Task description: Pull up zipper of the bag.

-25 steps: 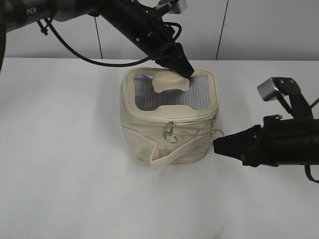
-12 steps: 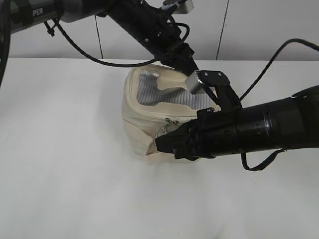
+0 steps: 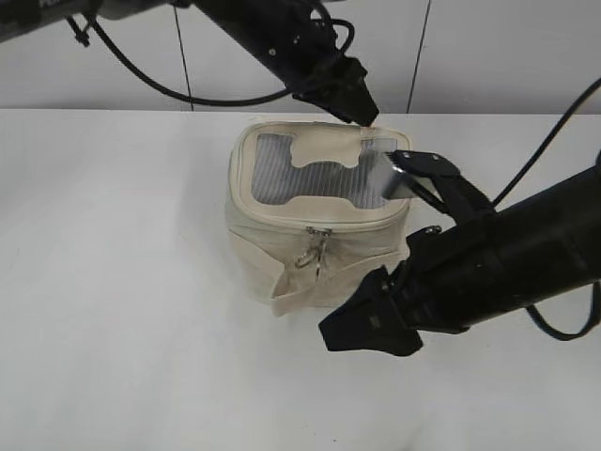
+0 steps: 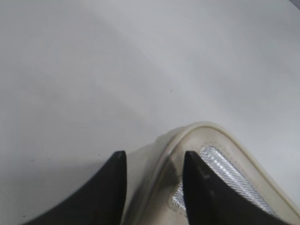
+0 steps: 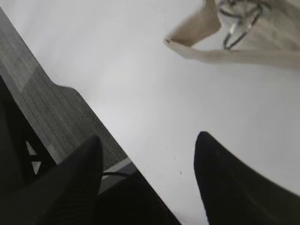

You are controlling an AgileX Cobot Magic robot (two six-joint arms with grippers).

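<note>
The cream bag (image 3: 258,235) stands upright mid-table, its grey mesh top facing up. The zipper (image 3: 324,225) runs round the top rim, and two silver ring pulls hang at the front; they also show in the right wrist view (image 5: 241,26). My left gripper (image 3: 364,111) is at the bag's back right corner. In the left wrist view its jaws (image 4: 152,157) are narrowly apart with the bag's rim (image 4: 206,129) between them. My right gripper (image 3: 349,334) is open and empty, low in front of the bag and right of the pulls; its jaws (image 5: 147,138) hold nothing.
The bag's wide strap band (image 3: 299,292) sticks out at the lower front. The white table (image 3: 122,310) spreads all round. The right wrist view shows the table's edge with grey floor (image 5: 47,108) beyond. A pale wall stands behind.
My right arm swept left across the bag's front, then drew back lower and to the front. The bag tilted and has settled upright. My left gripper shifted from the top patch to the back right corner.
</note>
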